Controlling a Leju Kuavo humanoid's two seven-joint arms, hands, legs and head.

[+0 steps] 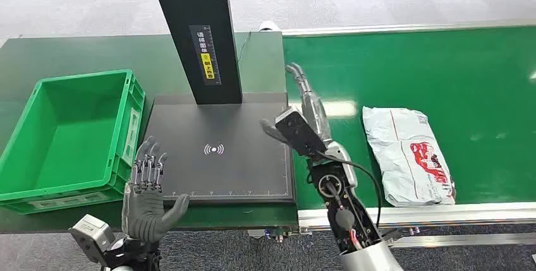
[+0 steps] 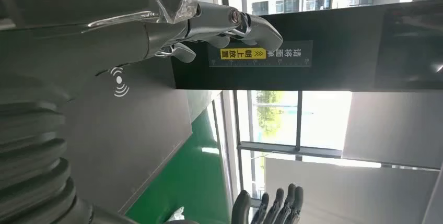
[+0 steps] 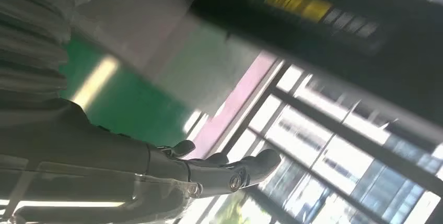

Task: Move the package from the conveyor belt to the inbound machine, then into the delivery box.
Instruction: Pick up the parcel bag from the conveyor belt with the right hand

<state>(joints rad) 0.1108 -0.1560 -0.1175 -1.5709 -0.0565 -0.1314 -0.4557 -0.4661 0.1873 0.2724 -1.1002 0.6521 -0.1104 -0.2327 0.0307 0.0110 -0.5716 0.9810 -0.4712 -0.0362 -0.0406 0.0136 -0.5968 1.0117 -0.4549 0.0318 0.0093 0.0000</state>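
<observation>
The package (image 1: 409, 155), a crumpled white mailer with red print, lies flat on the green conveyor belt (image 1: 480, 81), to the right of the right hand (image 1: 308, 103) and apart from it. That hand hangs over the belt's left edge beside the inbound machine (image 1: 218, 148), fingers stretched out and spread, holding nothing. The left hand (image 1: 146, 186) is raised at the near edge of the bench (image 1: 76, 53), fingers spread and empty, between the machine's black plate and the delivery box (image 1: 69, 138). The likely trouble is the grasp itself: the mailer is thin, slack and slick-looking, so fingers coming down flat may skid over it or catch only a fold, letting it sag and slip on the way left. If the belt is running, the package could also drift from where the hand aims. The machine's upright column (image 1: 196, 31) stands close to the carrying path and could be clipped. The green delivery box, at the far left, is open-topped and has nothing in it.
</observation>
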